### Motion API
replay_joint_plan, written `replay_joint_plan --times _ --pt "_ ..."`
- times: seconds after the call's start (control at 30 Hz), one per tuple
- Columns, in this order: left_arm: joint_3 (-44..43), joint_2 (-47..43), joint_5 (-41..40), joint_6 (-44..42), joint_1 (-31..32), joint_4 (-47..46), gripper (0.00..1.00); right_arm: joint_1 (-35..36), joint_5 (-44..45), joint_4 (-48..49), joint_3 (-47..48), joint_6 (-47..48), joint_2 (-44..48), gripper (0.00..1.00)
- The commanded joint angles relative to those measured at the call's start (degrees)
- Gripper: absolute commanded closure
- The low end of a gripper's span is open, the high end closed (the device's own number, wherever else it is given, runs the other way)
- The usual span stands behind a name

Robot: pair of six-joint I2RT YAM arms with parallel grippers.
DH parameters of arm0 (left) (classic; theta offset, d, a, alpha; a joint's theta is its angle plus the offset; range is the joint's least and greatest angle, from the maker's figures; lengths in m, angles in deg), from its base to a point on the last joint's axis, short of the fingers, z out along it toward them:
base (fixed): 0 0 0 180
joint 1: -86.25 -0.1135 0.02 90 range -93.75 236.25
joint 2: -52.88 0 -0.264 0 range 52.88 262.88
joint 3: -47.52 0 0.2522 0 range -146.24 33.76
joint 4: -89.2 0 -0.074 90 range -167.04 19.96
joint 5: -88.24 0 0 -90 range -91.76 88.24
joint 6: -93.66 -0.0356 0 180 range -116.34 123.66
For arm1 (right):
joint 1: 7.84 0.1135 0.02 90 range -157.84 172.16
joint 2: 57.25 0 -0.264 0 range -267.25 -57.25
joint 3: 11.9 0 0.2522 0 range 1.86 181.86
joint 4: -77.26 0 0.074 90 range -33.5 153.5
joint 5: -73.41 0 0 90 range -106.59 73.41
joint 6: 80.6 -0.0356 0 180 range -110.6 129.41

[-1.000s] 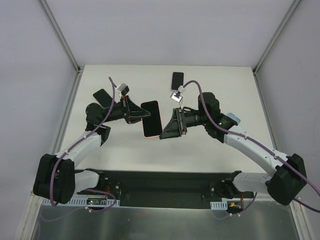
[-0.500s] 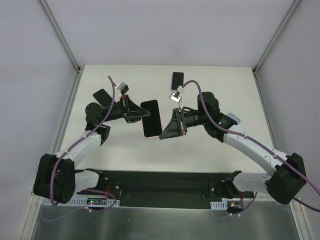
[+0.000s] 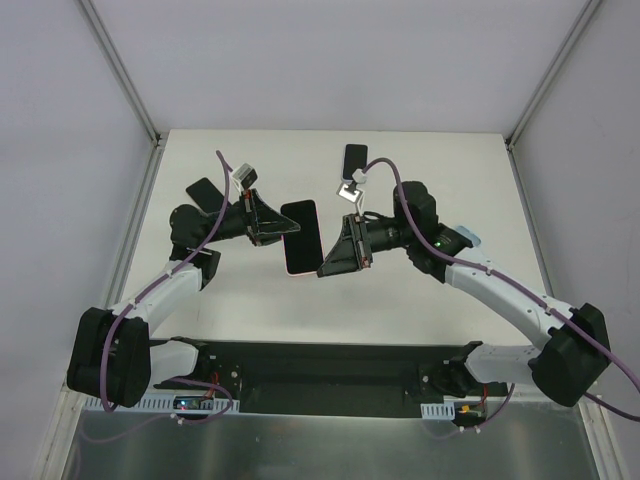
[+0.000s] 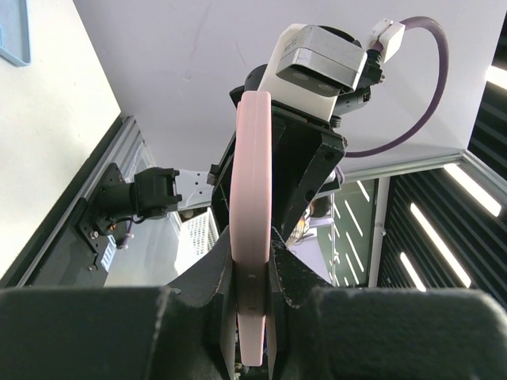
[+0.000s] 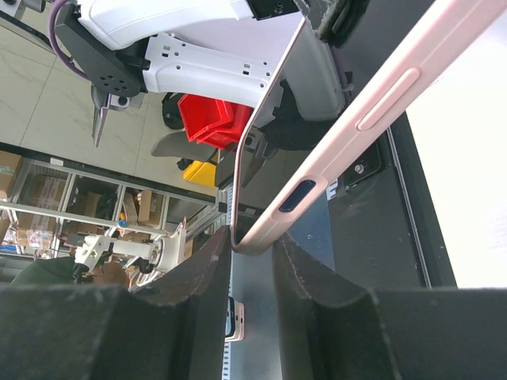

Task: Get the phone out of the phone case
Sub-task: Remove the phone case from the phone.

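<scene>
We hold the phone [image 3: 302,232], seated in its pink case [image 4: 250,237], in the air above the middle of the surface [image 3: 450,185], between the two arms. Our left hand [image 3: 281,232] pinches one long edge of the case. Our right hand [image 3: 329,262] pinches the corner that points toward the surface's near edge, and its wrist view shows that corner caught between the fingers [image 5: 207,269].

To peel well, we judge the left hand should grip firmly as the anchor. The right hand should bend only the case's lip away from the glass, starting at that corner, and not squeeze phone and case together. We cannot tell whether the lip has lifted yet. A slip would drop everything, so small, slow motion suits.
</scene>
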Motion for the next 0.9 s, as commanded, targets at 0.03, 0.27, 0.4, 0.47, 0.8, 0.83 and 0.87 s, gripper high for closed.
replay_joint_plan --times 0.03,0.27,0.4,0.47,0.8,0.83,0.87 --pt "-2.96 -1.54 0.85 0.67 -0.13 -3.49 1.0 0.12 -0.26 2.93 2.59 0.58 -0.19 0.73" --pt "-2.78 -1.89 0.42 0.93 -0.05 -3.4 1.0 0.21 -0.09 3.81 2.42 0.93 -0.37 0.99" --pt "-1.47 -1.98 -0.9 1.81 0.04 -3.4 1.0 1.87 1.31 4.08 2.51 3.82 0.77 0.99" --pt "-0.24 -1.89 -1.6 2.87 0.04 -4.01 1.0 2.58 2.8 3.64 2.33 6.72 2.53 0.99" --pt "1.96 -3.73 -6.7 7.96 0.31 -4.46 1.0 4.42 10.27 0.39 1.28 16.05 7.89 0.99" --pt "1.96 -4.17 -6.97 8.23 0.39 -4.19 1.0 4.42 10.8 0.38 1.19 16.22 7.98 0.99" --pt "1.96 -4.87 -7.49 8.32 0.48 -3.84 1.0 4.42 11.24 0.38 1.1 16.49 8.16 0.99"
